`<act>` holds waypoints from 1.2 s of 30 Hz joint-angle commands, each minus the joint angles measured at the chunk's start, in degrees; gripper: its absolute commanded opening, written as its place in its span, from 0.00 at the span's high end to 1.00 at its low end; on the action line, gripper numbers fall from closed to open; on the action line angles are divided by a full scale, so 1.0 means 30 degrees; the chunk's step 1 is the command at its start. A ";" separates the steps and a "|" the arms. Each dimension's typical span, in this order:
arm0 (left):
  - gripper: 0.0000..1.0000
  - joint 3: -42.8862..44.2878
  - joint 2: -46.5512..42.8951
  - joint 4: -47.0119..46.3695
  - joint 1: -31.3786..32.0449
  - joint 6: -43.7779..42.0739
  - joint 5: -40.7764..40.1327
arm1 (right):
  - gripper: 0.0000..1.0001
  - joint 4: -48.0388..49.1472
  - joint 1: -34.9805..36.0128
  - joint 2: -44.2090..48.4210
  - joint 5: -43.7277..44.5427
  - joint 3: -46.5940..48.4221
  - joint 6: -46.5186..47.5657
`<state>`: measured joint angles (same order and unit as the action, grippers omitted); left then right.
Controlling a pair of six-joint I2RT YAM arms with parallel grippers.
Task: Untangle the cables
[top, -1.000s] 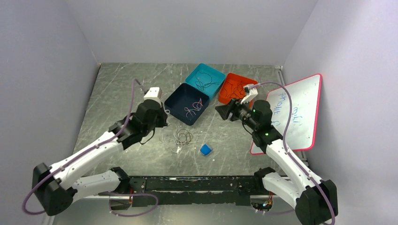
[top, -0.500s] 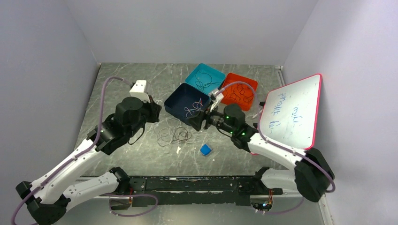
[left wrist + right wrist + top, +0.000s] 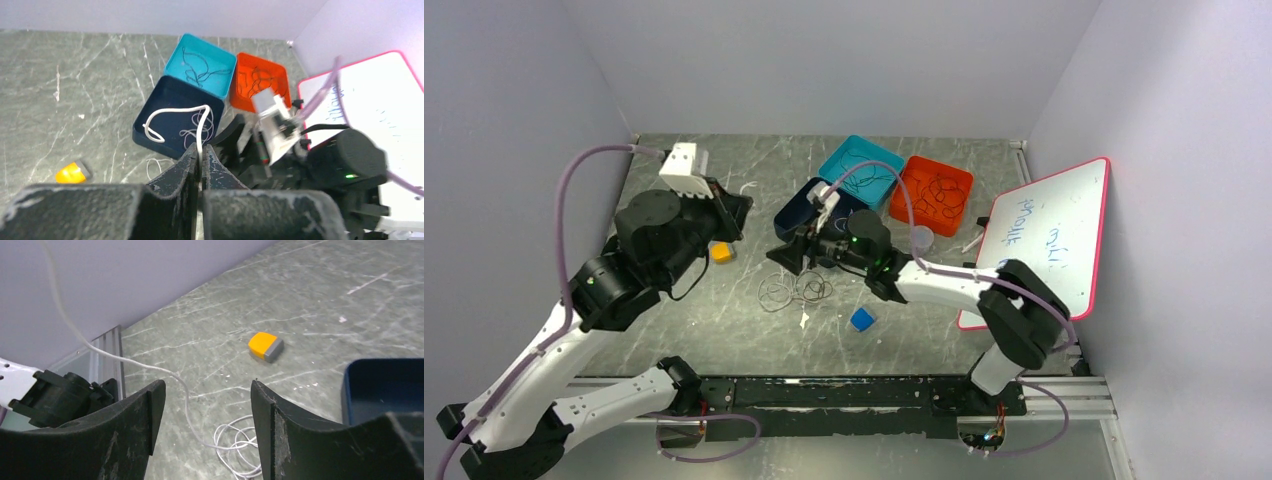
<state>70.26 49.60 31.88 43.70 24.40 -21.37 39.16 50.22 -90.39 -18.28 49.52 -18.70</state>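
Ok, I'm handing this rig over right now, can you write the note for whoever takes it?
Left gripper: shut on a thin white cable, raised; that cable trails down to the tangle.
Right gripper: open, holding nothing, raised beside the dark blue square tray.
Tangle of thin pale and dark loops: on the grey marbled table, in front of the trays.
Done: white cables lie in the dark blue tray, dark cables in the teal tray and the orange tray.
Left: work the held cable free, bin it, then separate the rest.
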 commanded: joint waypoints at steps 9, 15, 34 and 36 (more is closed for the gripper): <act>0.93 0.5346 0.0895 0.0990 -0.0025 -0.2263 0.0702 | 0.40 0.2013 0.1410 -0.5630 -0.1901 0.4355 0.1146; 0.93 0.9209 0.1967 0.0728 -0.0036 -0.4642 -0.0336 | 0.53 0.1417 0.1923 -0.6812 -0.1292 0.4366 0.1171; 0.93 1.4164 0.4902 -0.2673 -0.0021 -0.9945 -0.1448 | 0.57 0.3280 0.4267 -0.2677 0.1629 -0.4844 -0.1076; 0.93 1.4014 0.5016 -0.2742 -0.0015 -0.9927 -0.1419 | 0.54 0.2522 0.4355 -0.1139 0.2184 -0.5379 -0.0901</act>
<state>111.74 63.92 25.82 43.70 -3.09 -25.32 45.47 62.74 -101.62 -15.44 35.83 -21.21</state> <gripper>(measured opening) 0.079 0.436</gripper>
